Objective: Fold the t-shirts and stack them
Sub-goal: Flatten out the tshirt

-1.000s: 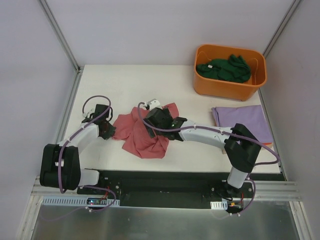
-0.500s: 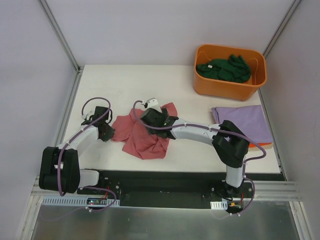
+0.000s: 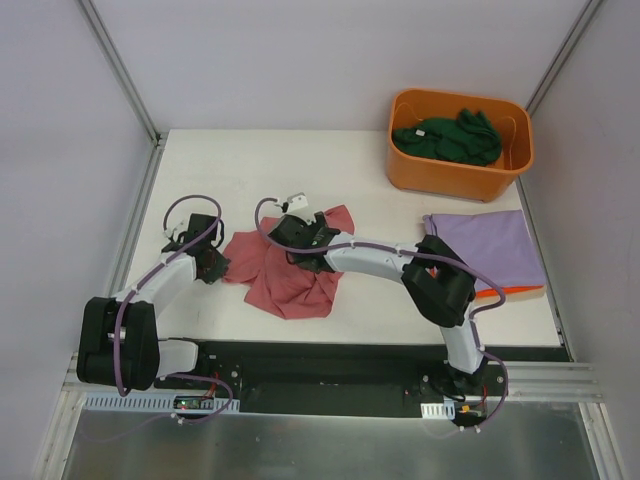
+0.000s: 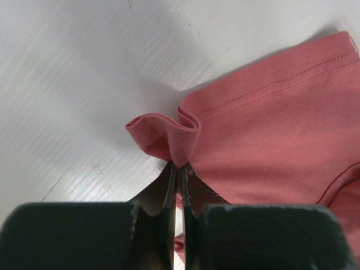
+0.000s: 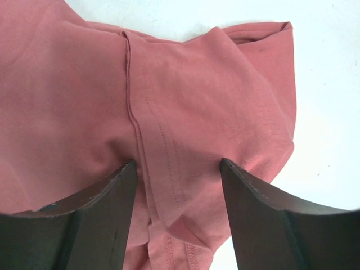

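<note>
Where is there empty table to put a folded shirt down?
The biggest bare table patch is at the back, between the left rail and the orange tub, behind the red-pink shirt. Crowded: the left gripper and right gripper sit on that shirt in the middle, and the lavender shirt covers the right side.

You're in a robotics lab test cell, not a home. A white table (image 3: 250,165) is boxed in by plain pale panels (image 3: 330,50) on aluminium posts (image 3: 120,70). The left arm (image 3: 160,275) and right arm (image 3: 380,262) are bolted to a black base plate (image 3: 320,362), and purple cables (image 3: 190,199) loop bare along them.
</note>
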